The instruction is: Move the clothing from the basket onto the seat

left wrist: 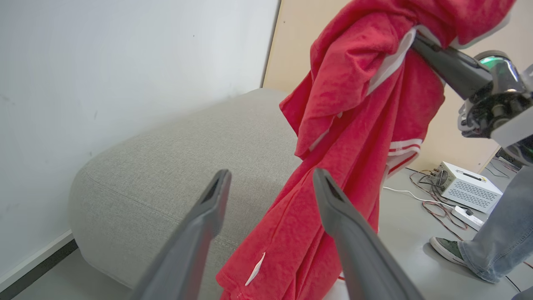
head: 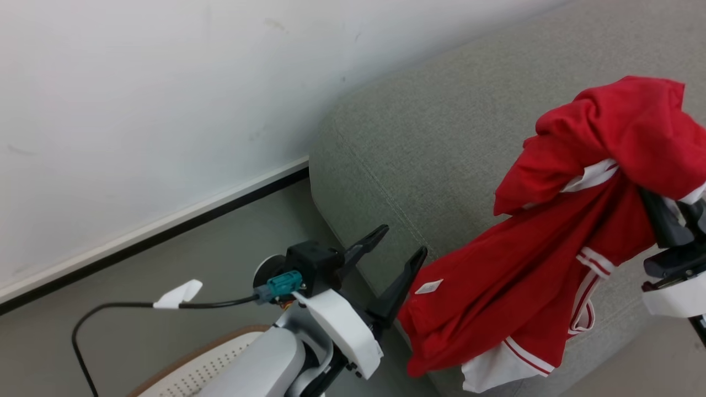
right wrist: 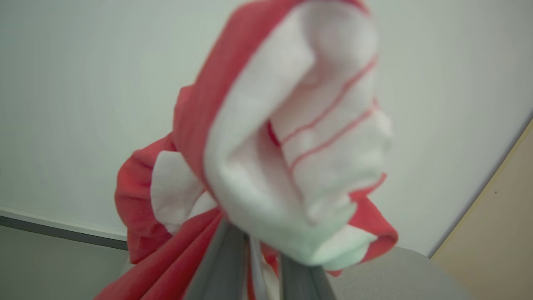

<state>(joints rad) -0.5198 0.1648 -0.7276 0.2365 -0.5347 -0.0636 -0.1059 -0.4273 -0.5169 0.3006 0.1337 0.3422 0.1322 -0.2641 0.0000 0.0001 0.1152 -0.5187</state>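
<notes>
Basket (head: 185,353) sits lower left, just its brown rim and perforated wall under the left forearm. No red in the part you can see.

Left gripper (head: 402,240) is spread wide with nothing in it, its fingers just beside the garment's hem near the small white label (head: 428,286). Leave it there or pull it left. Don't let it catch the cloth.

Seat (head: 441,138) fills the middle, its rounded corner toward the wall.

Clothing (head: 551,259) is out of the basket and hangs in the air from the right gripper. The top is bunched over the cushion, and the lower half trails past the front edge toward the floor. I can't tell whether it touches the upholstery.

Right gripper (head: 659,218) is clamped tight on a wad of red fabric and white trim, with folds draped over both fingers.

Judgement: you're at the carry-and-drop step, nearly done. Take the right arm further in over the cushion before lowering, so the trailing hem comes up onto it. Go down until the cloth pools, then open fully and back straight out along the fingers. The draped folds may well cling and drag the garment off the edge.

A person's shoe (left wrist: 447,250) is on the floor on the far side, so keep your swing short.
</notes>
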